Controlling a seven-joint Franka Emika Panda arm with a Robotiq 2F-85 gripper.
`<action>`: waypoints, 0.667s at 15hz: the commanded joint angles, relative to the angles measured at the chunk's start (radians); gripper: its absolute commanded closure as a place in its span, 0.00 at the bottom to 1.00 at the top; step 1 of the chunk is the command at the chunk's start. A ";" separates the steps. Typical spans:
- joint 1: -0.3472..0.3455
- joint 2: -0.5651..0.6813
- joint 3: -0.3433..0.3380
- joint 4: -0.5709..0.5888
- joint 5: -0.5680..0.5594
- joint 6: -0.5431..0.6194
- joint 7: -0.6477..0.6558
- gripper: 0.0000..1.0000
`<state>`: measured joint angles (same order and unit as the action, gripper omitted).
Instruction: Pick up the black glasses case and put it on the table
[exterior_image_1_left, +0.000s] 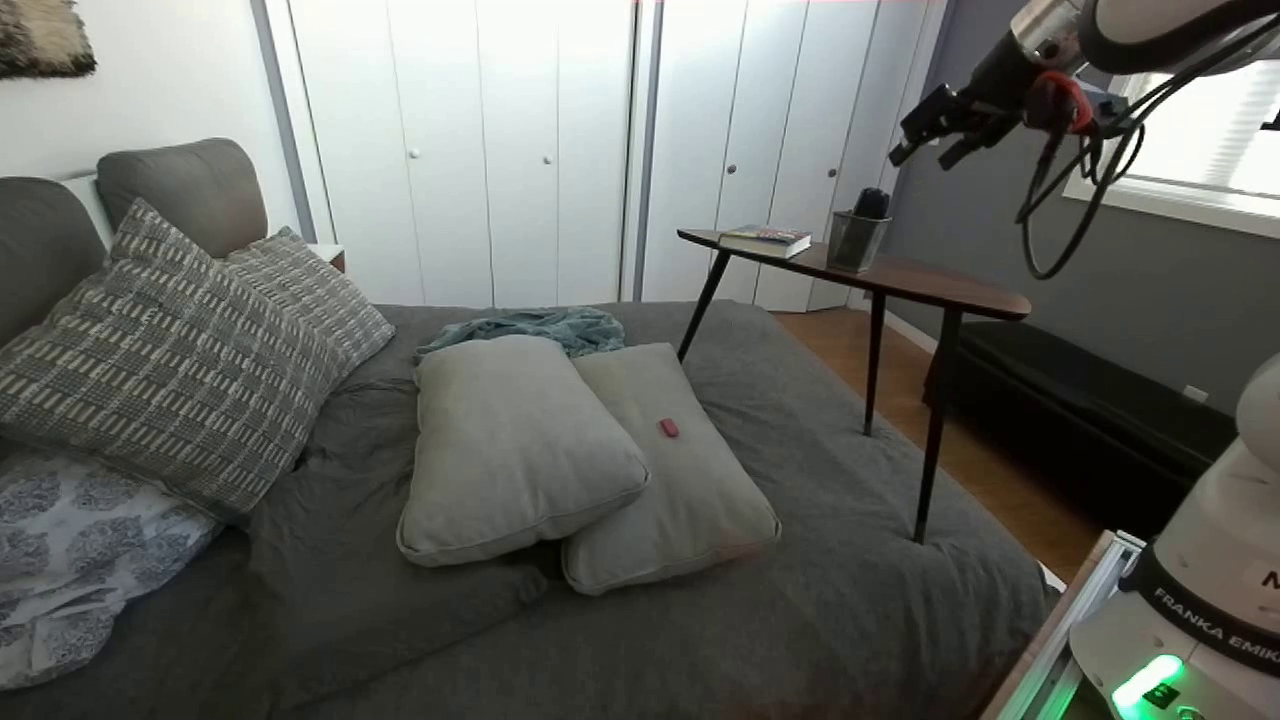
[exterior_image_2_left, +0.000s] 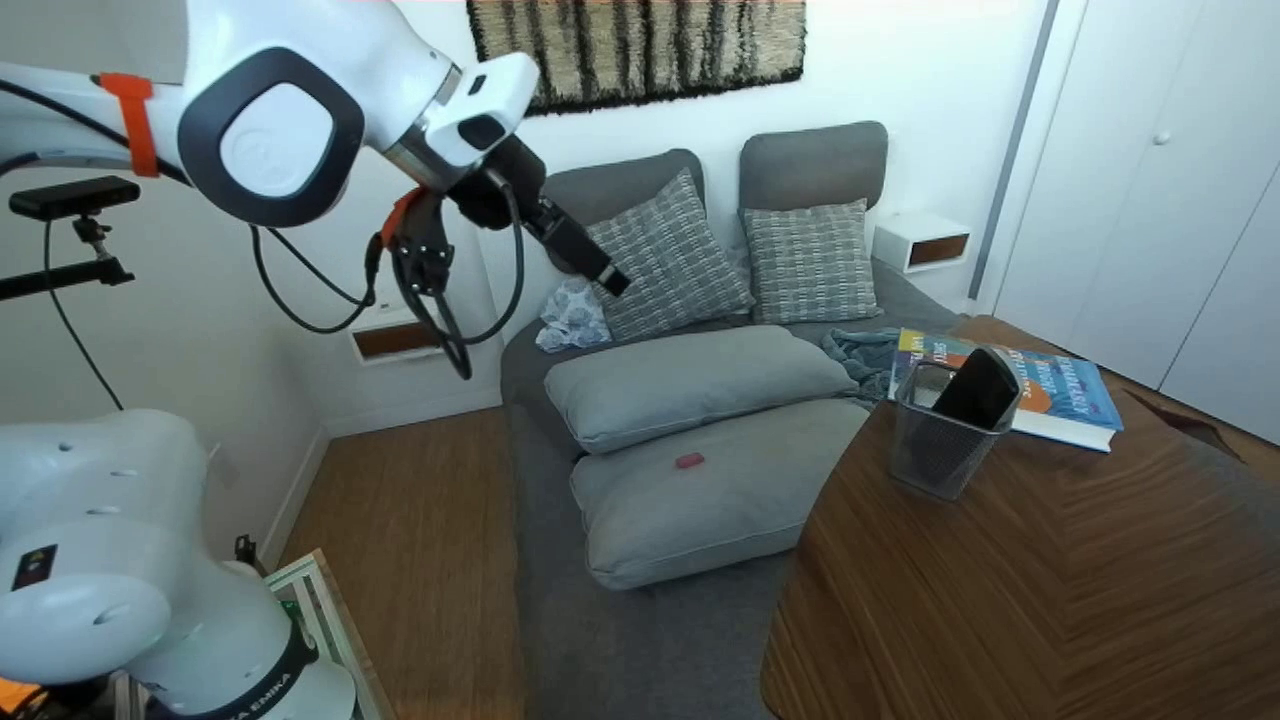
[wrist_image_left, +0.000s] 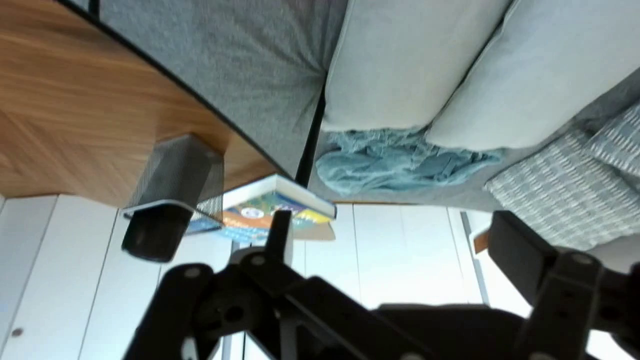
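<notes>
The black glasses case (exterior_image_1_left: 872, 203) stands tilted in a wire-mesh holder (exterior_image_1_left: 852, 245), its upper part sticking out above the rim. It also shows in an exterior view (exterior_image_2_left: 978, 388) and at the lower left of the wrist view (wrist_image_left: 156, 232). The holder stands on the brown wooden table (exterior_image_1_left: 945, 282), whose top also shows in an exterior view (exterior_image_2_left: 1050, 580) and in the wrist view (wrist_image_left: 75, 125). My gripper (exterior_image_1_left: 923, 158) is in the air, higher than the case and apart from it. In the wrist view its fingers (wrist_image_left: 392, 225) are wide apart with nothing between them.
A thick book (exterior_image_2_left: 1070, 390) lies on the table beside the holder. The bed (exterior_image_1_left: 850, 600) carries pale cushions (exterior_image_1_left: 520, 450), a small red object (exterior_image_1_left: 669, 428) and a teal cloth (wrist_image_left: 405, 160). A low black bench (exterior_image_1_left: 1080, 400) stands behind the table.
</notes>
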<state>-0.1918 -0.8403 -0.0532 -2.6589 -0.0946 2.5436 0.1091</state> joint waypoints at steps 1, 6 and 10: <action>-0.118 0.134 0.052 0.088 -0.065 0.172 0.055 0.00; -0.106 0.283 -0.058 0.256 -0.032 0.075 -0.058 0.00; -0.057 0.418 -0.198 0.437 0.073 -0.061 -0.124 0.00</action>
<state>-0.2915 -0.5404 -0.1622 -2.3806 -0.1034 2.5903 0.0349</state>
